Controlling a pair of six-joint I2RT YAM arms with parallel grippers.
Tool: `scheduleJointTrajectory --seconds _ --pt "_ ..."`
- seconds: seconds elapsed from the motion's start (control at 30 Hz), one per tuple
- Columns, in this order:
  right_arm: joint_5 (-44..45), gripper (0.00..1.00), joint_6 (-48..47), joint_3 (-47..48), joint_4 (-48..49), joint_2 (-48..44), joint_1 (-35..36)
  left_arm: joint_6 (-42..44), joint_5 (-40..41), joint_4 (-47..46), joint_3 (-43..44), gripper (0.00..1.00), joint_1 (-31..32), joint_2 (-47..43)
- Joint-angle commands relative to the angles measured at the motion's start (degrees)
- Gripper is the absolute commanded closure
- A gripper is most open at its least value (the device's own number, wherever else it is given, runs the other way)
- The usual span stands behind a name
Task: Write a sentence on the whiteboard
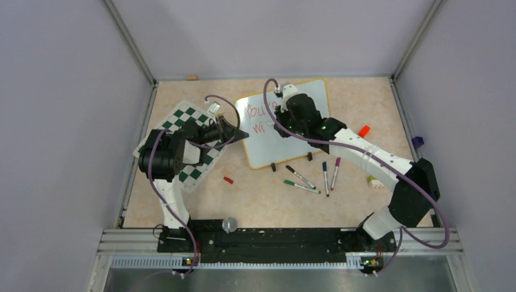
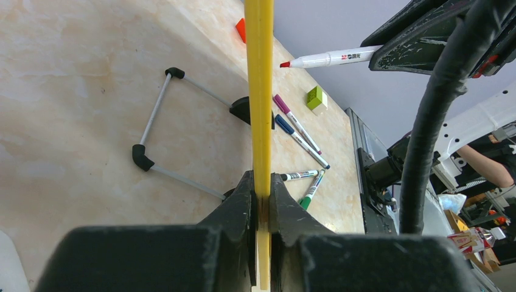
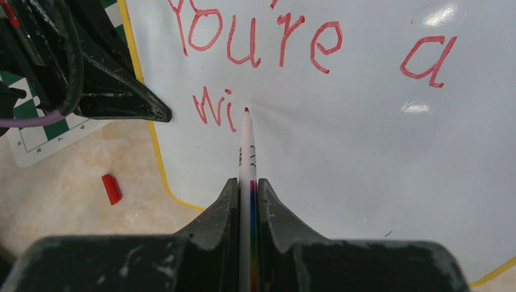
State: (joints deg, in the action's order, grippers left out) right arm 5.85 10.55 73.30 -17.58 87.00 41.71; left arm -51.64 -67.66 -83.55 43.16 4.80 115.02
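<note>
The right fingers [image 3: 228, 204] are closed on a red marker [image 3: 246, 146], which sticks out straight in front of them. Its red tip is at the whiteboard [image 3: 365, 152], just right of the red letters "wi". I cannot tell if the tip touches the surface. Above these letters stands "You're a", also in red.

The left fingers [image 2: 243, 201] are closed on the yellow frame of the whiteboard [image 2: 260, 91], at its left edge.

The whiteboard [image 1: 286, 149] is at the back middle of the desk [image 1: 268, 204], with its two black clips on the near edge. Its left edge is just beside the chess mat [image 1: 182, 140]. A red cap [image 1: 228, 180] lies on the desk near the mat. Four loose markers [image 1: 325, 177] lie on the desk just in front of the whiteboard.
</note>
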Motion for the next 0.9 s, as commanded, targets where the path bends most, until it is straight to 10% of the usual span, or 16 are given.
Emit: scheduleJointTrajectory --seconds 0.0,0.87 --pt "-0.9 1.00 -0.1 2.5 1.5 0.1 -0.4 2.5 0.4 -4.5 0.7 1.00 -0.6 -2.0" --pt "-0.3 1.00 0.9 -1.1 2.1 0.6 -0.3 2.7 0.4 -4.3 0.8 1.00 -0.6 -2.0"
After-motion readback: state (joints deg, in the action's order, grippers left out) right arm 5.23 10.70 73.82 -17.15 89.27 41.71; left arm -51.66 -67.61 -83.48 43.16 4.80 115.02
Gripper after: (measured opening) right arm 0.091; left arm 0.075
